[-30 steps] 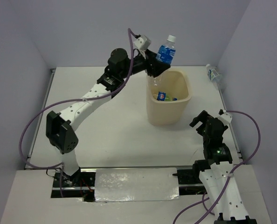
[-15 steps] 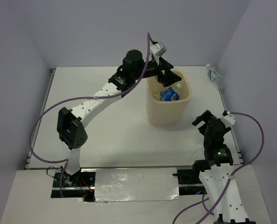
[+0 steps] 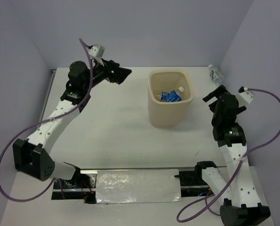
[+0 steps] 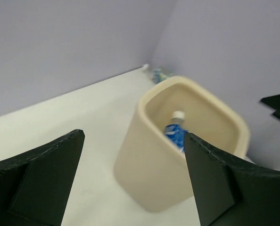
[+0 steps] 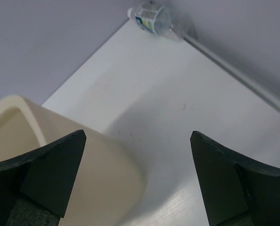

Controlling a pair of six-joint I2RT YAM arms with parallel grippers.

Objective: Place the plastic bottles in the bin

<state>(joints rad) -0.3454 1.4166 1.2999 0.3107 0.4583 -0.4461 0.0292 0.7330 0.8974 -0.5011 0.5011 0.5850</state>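
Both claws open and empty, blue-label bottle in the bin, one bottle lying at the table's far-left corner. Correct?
No: the loose bottle lies at the far-right corner, by the wall. The top external view shows it, and the right wrist view too. The rest holds: left claw and right claw open and empty, blue-label bottle in the bin.

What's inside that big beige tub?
A white-capped, blue-labelled bottle lies in the bin. Whatever sits beneath it or against the near wall is hidden.
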